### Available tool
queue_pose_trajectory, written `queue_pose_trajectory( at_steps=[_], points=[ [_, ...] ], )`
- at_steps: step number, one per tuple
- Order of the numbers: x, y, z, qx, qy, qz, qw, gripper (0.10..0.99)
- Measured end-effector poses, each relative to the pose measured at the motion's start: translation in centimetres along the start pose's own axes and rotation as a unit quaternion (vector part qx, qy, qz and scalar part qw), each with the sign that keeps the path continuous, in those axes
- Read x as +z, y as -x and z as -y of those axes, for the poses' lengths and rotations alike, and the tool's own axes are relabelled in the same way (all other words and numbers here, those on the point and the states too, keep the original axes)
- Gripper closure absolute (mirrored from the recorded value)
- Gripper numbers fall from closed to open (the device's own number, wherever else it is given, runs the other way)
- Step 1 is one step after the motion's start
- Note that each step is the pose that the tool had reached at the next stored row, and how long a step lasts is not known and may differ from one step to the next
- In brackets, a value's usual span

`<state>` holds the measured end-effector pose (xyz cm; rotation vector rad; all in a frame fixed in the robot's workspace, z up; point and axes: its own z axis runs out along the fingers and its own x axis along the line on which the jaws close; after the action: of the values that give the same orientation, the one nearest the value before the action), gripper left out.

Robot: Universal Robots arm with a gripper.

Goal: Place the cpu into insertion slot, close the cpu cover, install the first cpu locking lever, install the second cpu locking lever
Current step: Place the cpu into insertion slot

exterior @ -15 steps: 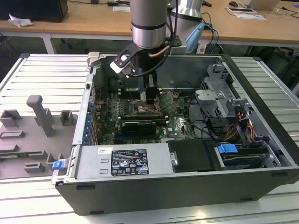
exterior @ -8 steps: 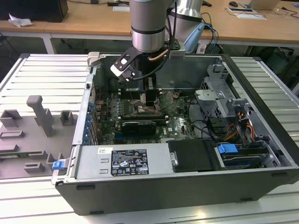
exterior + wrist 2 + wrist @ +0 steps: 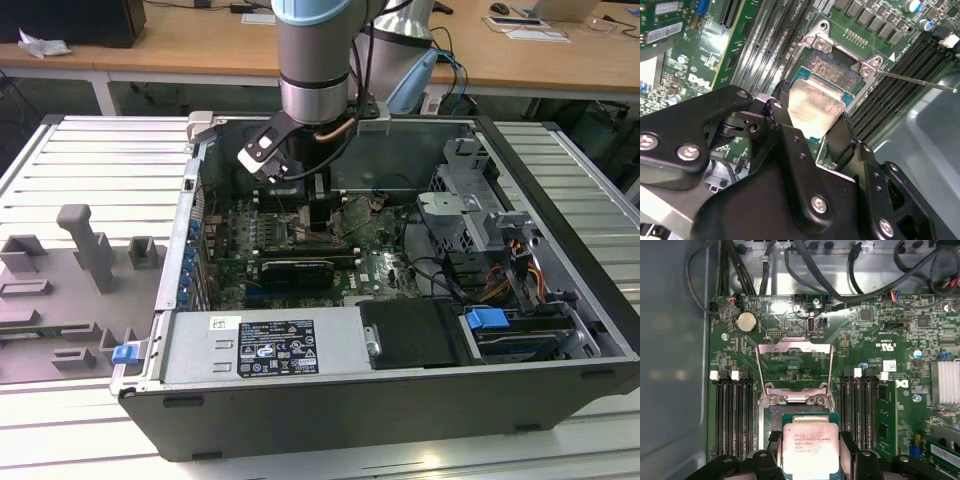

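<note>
While the pincer (image 3: 812,125) is closed on the cpu (image 3: 810,447), with one black finger on each of two opposite edges, the chip hangs just over the near edge of the insertion slot (image 3: 833,70). As far as I can judge, it is not yet seated. The dark centre of the slot is open to see beyond the chip. The cpu cover (image 3: 794,344) stands folded back on the far side of the slot, so the green board shows through its window. A thin locking lever (image 3: 915,82) sticks out free beside the slot. I think the chip is light, stiff and flat, and its smooth metal top could slip under a weak grip. The edges are the right place to hold it, because the underside and the fine contacts in the slot look easy to damage. It should probably go down level and square to the slot, without pressing, since a tilted corner could bend the contacts.
</note>
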<state>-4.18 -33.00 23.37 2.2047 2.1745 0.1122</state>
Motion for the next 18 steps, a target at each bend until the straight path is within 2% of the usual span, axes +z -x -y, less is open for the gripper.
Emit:
queue_pose_trajectory(
  at_steps=[4,18],
  points=[
    [0.52,-0.09,0.11,-0.002,-0.0001,-0.0001,1.0000,0.545],
    [0.96,-0.12,0.35,-0.002,0.0000,-0.0003,1.0000,0.545]
  ],
)
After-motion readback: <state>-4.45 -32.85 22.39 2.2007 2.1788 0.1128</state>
